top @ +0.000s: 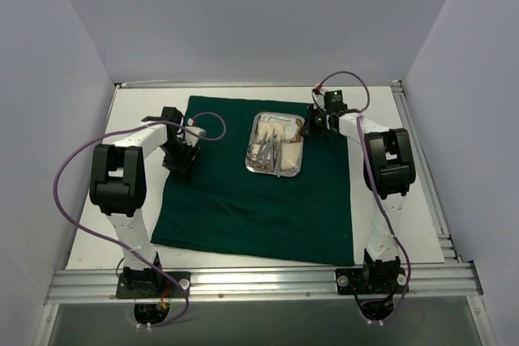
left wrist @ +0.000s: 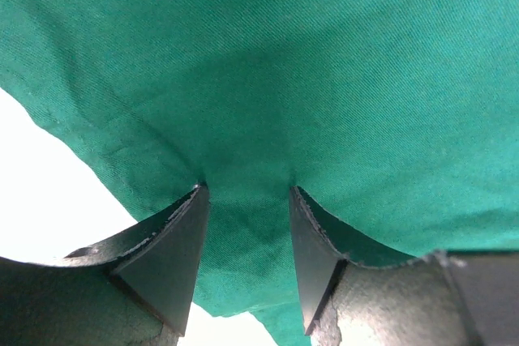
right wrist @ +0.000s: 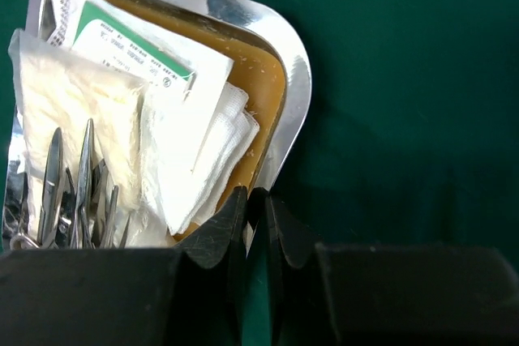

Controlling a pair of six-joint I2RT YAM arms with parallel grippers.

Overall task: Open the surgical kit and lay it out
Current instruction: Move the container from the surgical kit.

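Observation:
The dark green cloth [top: 243,208] lies spread flat on the table. The steel tray [top: 276,174] stands on its far right part and holds silver forceps and scissors [top: 268,151], white gauze and packets. My left gripper [top: 180,155] is near the cloth's left edge. In the left wrist view it [left wrist: 247,192] is open, its tips down on the cloth [left wrist: 324,79]. My right gripper [top: 312,123] is at the tray's right rim. In the right wrist view it [right wrist: 257,196] is shut on the tray's rim [right wrist: 296,79], beside the gauze [right wrist: 207,151], a printed packet [right wrist: 138,46] and the instruments [right wrist: 81,184].
The white table [top: 97,232] shows around the cloth. An aluminium rail [top: 259,281] runs along the near edge and another down the right side [top: 426,184]. Grey walls enclose the left, back and right. Purple cables [top: 69,192] loop off both arms.

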